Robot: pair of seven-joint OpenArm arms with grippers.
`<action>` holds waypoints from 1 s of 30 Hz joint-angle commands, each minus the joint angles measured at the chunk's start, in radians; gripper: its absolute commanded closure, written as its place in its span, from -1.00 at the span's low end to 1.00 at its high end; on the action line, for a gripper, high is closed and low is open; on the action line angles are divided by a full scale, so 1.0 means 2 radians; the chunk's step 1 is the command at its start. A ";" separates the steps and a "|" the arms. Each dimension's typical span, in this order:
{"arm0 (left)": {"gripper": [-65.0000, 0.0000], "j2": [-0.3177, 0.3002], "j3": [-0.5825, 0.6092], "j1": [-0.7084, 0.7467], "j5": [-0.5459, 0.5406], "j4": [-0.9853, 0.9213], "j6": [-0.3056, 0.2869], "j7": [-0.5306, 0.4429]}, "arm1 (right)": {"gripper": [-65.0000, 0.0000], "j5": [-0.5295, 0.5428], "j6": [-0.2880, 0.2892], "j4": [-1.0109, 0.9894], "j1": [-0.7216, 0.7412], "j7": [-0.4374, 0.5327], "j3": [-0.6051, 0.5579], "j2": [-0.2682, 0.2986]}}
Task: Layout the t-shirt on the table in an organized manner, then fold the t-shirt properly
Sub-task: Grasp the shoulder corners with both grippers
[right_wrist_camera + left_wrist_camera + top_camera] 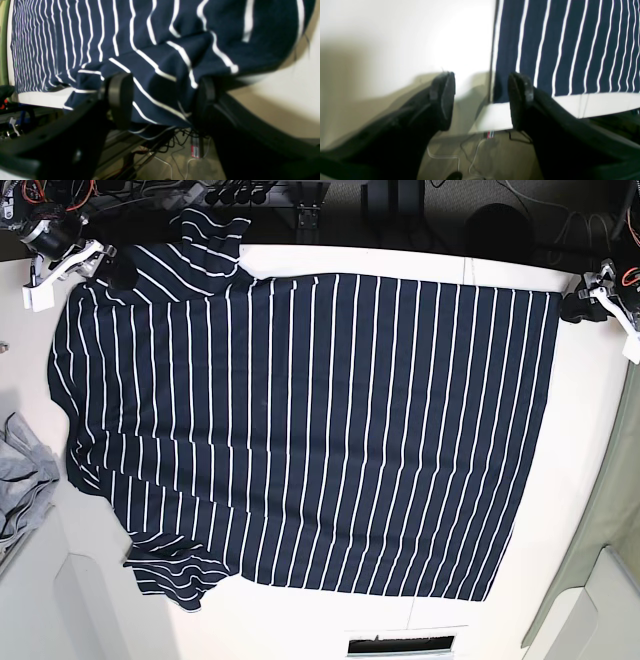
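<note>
Left gripper (481, 100) jaws wide apart, nothing between them, just off the t-shirt (300, 430) hem corner at the table (590, 480) edge. Right gripper (162, 100) jaws spread, bunched striped sleeve fabric draped between the fingers (120, 97); cannot tell if it is pinched. Shirt spread mostly flat across the white table, one sleeve hanging over the edge. Grey cloth (22, 480) lies beside it

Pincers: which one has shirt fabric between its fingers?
The right pincer: t-shirt sleeve fabric bunches between its open fingers. The left pincer is open and empty beside the hem corner.
</note>
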 commanded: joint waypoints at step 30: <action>1.00 -0.008 0.092 0.003 -0.016 0.025 -0.004 0.010 | 0.82 0.020 0.005 0.005 -0.003 -0.020 0.001 -0.005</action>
